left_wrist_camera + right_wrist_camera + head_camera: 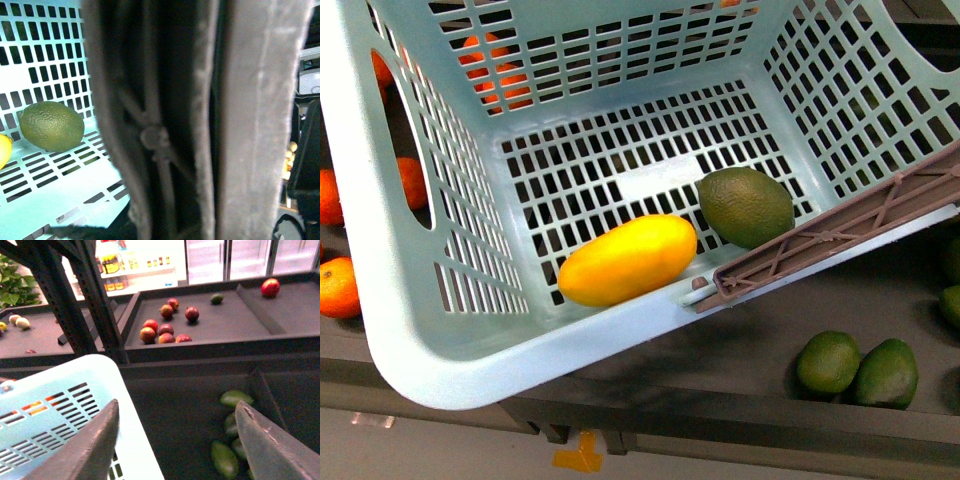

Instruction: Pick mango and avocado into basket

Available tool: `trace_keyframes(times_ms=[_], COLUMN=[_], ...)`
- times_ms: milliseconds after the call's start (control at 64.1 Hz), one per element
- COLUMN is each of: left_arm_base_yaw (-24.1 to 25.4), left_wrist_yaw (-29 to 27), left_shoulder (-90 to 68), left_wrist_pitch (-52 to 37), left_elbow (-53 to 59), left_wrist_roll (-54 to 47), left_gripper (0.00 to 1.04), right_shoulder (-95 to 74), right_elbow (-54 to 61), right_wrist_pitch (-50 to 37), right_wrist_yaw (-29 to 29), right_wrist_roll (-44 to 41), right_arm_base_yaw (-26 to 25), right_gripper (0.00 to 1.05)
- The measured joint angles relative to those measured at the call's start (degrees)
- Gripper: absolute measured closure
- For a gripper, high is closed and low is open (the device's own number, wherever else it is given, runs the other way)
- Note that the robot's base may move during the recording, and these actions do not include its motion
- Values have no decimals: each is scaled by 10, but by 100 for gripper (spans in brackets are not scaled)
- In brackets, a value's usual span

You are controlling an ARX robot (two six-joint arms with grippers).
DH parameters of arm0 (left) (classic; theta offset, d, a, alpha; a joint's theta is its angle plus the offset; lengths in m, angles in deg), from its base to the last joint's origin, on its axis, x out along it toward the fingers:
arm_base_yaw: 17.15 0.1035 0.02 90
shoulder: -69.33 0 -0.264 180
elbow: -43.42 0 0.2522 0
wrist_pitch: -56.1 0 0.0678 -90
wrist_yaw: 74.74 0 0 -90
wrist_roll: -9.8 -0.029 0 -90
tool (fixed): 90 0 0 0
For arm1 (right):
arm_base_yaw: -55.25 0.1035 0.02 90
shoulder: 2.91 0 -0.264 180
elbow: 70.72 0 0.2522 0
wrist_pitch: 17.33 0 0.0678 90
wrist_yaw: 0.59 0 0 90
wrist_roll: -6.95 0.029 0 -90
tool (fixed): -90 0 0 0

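In the front view, the basket (410, 330) fills most of the frame, tilted. The mango (628, 260) and the avocado (745, 205) lie side by side on its slotted floor against the near wall. The brown-grey handle (840, 235) lies across the near right rim. Oranges (338, 285) sit left of the basket, and two loose avocados (855, 368) sit on the dark shelf (740, 330) to the right.

In the left wrist view, the handle sits so close that it blocks nearly everything. Beside it I see the avocado and a sliver of mango. The left tool itself does not show, so I cannot tell its state.

In the right wrist view, the right tool (175, 440) is released, jaws wide with nothing between them, over green fruit (225, 457) beside the basket's corner. Red fruit (165, 325) lies in a tray beyond.
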Motion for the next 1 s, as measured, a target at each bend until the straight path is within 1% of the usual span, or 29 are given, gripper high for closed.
trace_keyframes(times_ms=[109,156,187,234,281,359,671,999], left_arm_base_yaw=[0,0,0,0,0,0,0,0], left_wrist_yaw=[3,2,1,-1,-3,-2,0,-1], left_shoulder=[0,0,0,0,0,0,0,0], left_wrist_pitch=[0,0,0,0,0,0,0,0], left_elbow=[0,0,0,0,0,0,0,0], left_wrist_roll=[2,2,2,2,0,0,2,1], left_gripper=[90,90,90,90,90,90,90,90], right_shoulder=[29,45,51,67,83,105,198,298], right_elbow=[57,84,94,117,138,165,248,297], right_wrist_pitch=[-26,-35,-37,-43,-47,-51,-42,11], right_wrist_yaw=[6,10,12,14,40,42,47,47], right_wrist_roll=[-23,-30,-31,-34,-37,-40,-43,-43], right_arm_base_yaw=[-5,-8,-9,-13,-30,-43,-47,-47], right_gripper=[61,69,73,82,90,103,103,103])
